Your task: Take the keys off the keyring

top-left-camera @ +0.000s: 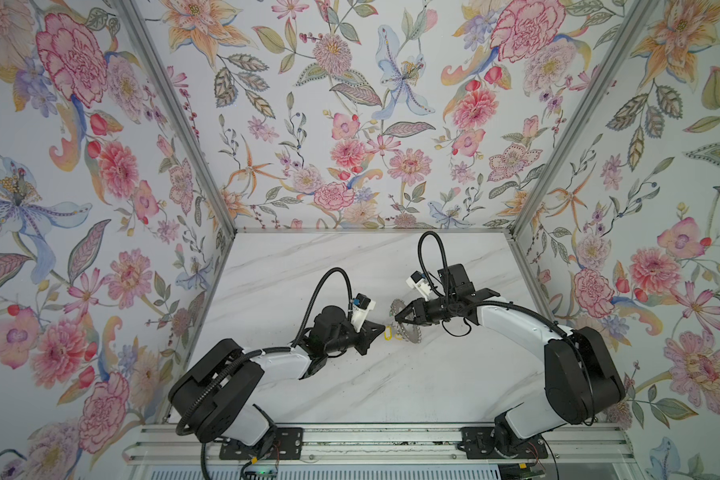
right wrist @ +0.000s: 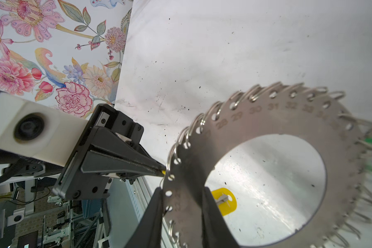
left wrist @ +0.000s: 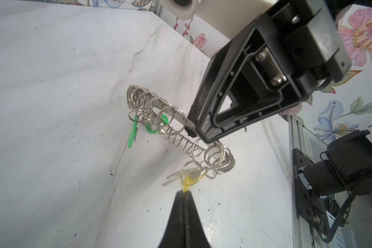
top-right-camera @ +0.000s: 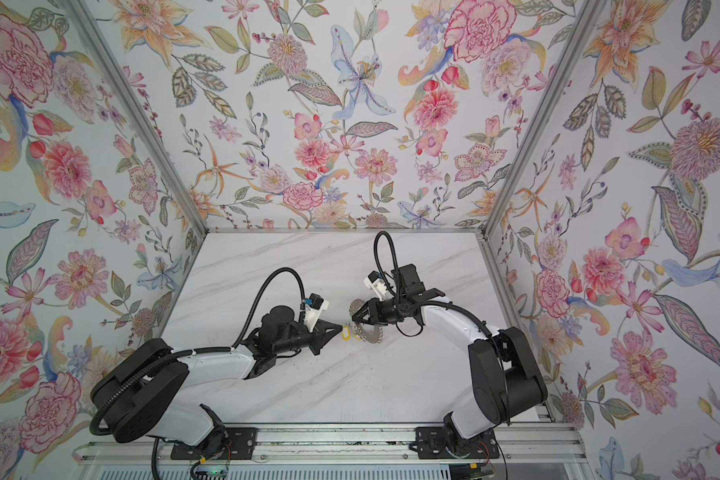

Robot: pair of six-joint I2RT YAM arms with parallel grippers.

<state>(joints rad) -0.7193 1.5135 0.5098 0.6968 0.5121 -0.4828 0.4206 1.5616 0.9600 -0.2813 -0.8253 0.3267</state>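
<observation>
Over marble tabletop (top-left-camera: 350,386), near centre btwn both arms: keyring (right wrist: 241,120) held up off surface, tilted on edge, rim clamped by right gripper (right wrist: 182,206), jaws narrow w/ one finger on each face of disc, at bottom edge by centre hole. Rim fringed w/ wire loops (left wrist: 150,103), nearly all bare, so most slots look empty already. Still attached, as far as visible: yellow-tagged key (left wrist: 178,175) hanging off a loop at lower end of disc, yellow tag (right wrist: 224,200) showing thru centre hole in right wrist view is another one, loose on table; plus green tags (left wrist: 132,131) dangling at far end of rim, 2 seen, keys themselves hard to make out. Left gripper (left wrist: 184,192) fully closed, pinching tip of yellow tag, just beside disc edge. One loose yellow-tagged key visible on table by the disc, so apparently one set down already. Judged: early-to-mid, yellow key in hand now, needs working off its loop; green ones left after
</observation>
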